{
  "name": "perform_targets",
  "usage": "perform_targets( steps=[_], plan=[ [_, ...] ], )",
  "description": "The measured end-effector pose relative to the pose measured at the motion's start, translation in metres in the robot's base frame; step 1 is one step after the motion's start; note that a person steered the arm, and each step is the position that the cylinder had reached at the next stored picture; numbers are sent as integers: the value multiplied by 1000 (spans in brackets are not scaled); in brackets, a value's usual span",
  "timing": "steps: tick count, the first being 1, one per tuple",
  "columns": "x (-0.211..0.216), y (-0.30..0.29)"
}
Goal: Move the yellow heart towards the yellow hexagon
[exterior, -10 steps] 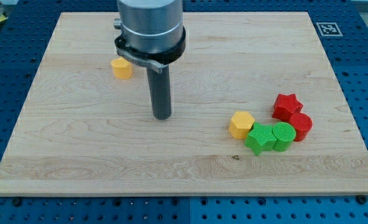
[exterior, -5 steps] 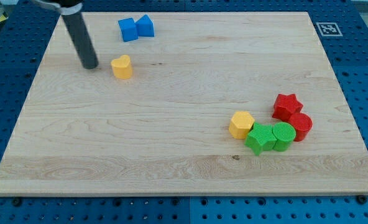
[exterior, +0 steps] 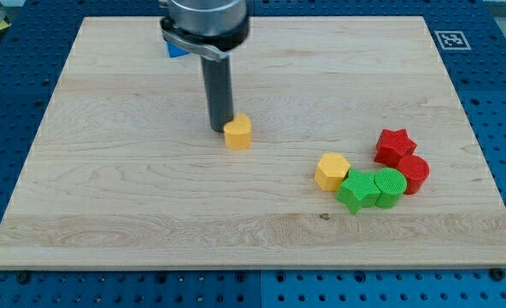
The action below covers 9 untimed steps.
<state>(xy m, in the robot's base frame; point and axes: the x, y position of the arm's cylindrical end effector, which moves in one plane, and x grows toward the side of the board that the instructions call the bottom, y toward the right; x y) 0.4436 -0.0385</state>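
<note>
The yellow heart (exterior: 238, 133) lies near the board's middle, a little left of centre. My tip (exterior: 220, 128) rests right against the heart's upper-left side. The yellow hexagon (exterior: 332, 171) lies to the lower right of the heart, at the left end of a cluster of blocks. A stretch of bare board separates the heart from the hexagon.
A green star (exterior: 355, 190) touches the hexagon's right side, and a green cylinder sits beyond the star. A red star (exterior: 395, 145) and a red cylinder (exterior: 413, 173) sit just beyond them. A blue block (exterior: 175, 50) is mostly hidden behind the arm at the view's top.
My tip swung from the board's middle to the upper left behind the heart, then pushed the heart down and right toward the hexagon. The arm now covers the blue blocks.
</note>
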Motion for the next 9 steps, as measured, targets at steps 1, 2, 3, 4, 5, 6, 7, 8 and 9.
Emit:
perform_targets(
  steps=[1,2,3,4,5,6,7,8,9],
  plan=[
    [13,-2],
    [15,-10],
    [16,-10],
    [19,-1],
    [20,32],
    [32,37],
    [50,16],
    [50,54],
    [50,60]
  ],
)
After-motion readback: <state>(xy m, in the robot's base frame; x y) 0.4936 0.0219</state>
